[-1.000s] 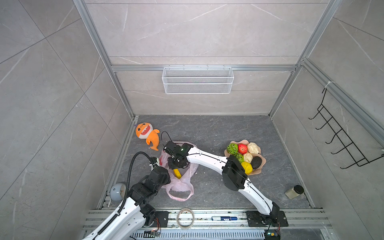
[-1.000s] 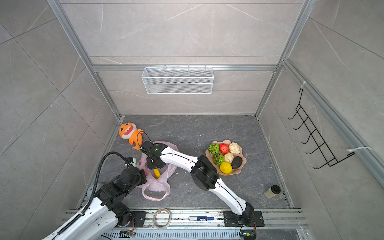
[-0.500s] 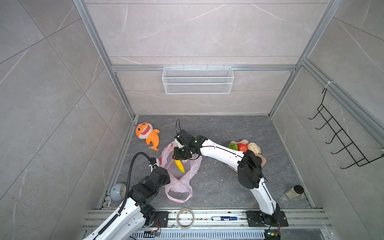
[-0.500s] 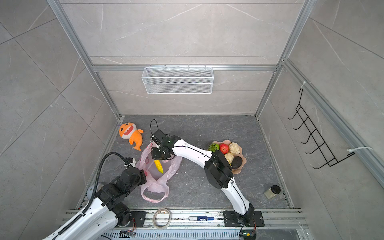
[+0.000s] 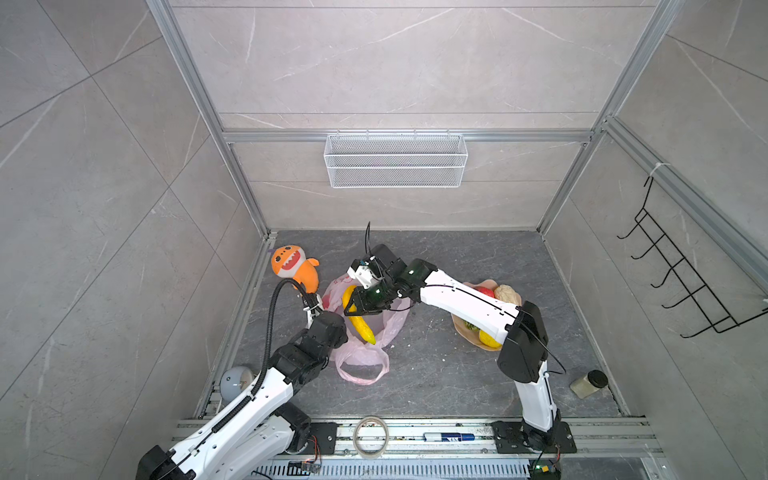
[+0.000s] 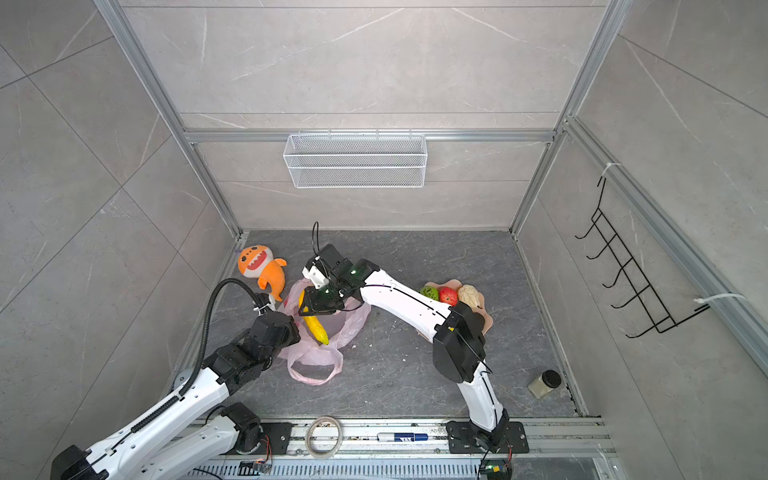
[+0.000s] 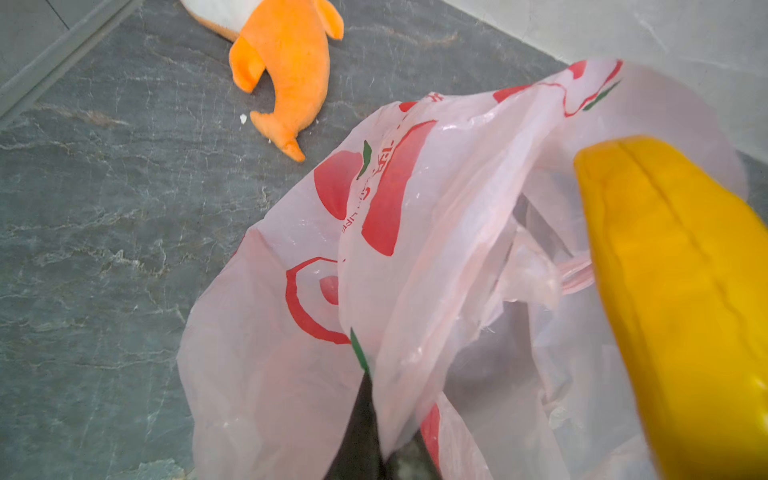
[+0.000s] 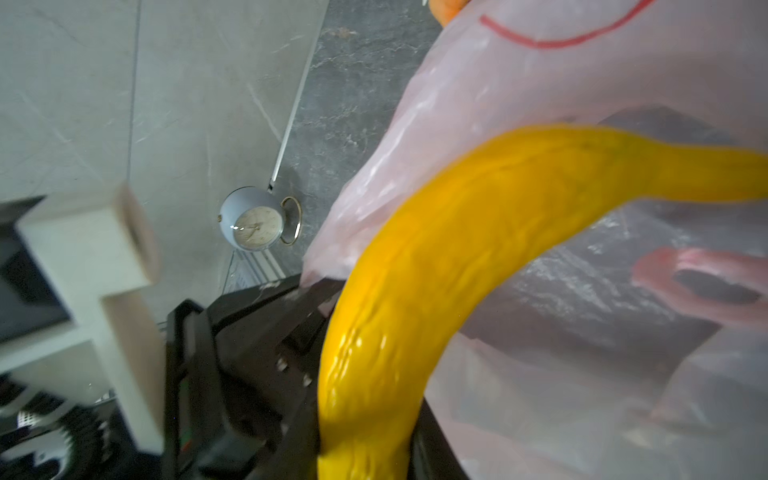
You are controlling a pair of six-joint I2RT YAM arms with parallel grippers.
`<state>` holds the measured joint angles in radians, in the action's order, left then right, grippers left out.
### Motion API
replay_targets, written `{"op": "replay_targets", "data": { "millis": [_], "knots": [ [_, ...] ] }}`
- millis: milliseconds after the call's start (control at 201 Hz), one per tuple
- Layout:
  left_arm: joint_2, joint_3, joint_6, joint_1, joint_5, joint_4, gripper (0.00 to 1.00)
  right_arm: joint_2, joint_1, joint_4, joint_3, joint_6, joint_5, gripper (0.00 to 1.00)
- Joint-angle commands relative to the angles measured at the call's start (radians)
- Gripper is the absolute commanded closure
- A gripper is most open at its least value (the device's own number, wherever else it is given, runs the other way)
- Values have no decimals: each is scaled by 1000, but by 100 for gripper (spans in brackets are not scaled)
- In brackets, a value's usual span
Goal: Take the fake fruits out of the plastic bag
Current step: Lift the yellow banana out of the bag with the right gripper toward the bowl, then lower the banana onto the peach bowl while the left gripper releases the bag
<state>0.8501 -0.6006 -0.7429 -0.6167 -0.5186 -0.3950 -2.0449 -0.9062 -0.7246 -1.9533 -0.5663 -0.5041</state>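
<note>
Banana (image 5: 360, 324), clamped in right end effector (image 5: 353, 305), appears nearly clear of plastic bag (image 5: 392, 324). Left end effector (image 7: 374, 440) pinches the bag's edge. Other fake fruits (image 6: 449, 295) already lie in bowl (image 6: 486, 323).

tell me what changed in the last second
The right hand, shut on the banana, has raised it up from the plastic bag, and its elbow swung over the bowl. The left hand still pinches the bag's edge; the shark toy stayed put.
</note>
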Motion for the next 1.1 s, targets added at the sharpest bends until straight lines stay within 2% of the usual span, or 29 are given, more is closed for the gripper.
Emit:
{"op": "replay_targets", "data": {
  "millis": [0, 80, 174, 662, 1090],
  "knots": [
    [14, -60, 29, 1, -66, 80, 100, 63, 4, -50, 33, 38, -63, 85],
    [34, -86, 44, 0, -68, 88, 100, 95, 3, -61, 48, 43, -66, 85],
    [48, -101, 48, 1, -56, 92, 100, 138, 9, -96, 53, 62, -19, 85],
    [132, -155, 31, 1, 85, 80, 100, 337, 62, -110, 127, 64, 140, 85],
    [204, -248, 68, 0, 160, 71, 96, 508, 174, -206, 314, 36, 454, 84]
  ]
}}
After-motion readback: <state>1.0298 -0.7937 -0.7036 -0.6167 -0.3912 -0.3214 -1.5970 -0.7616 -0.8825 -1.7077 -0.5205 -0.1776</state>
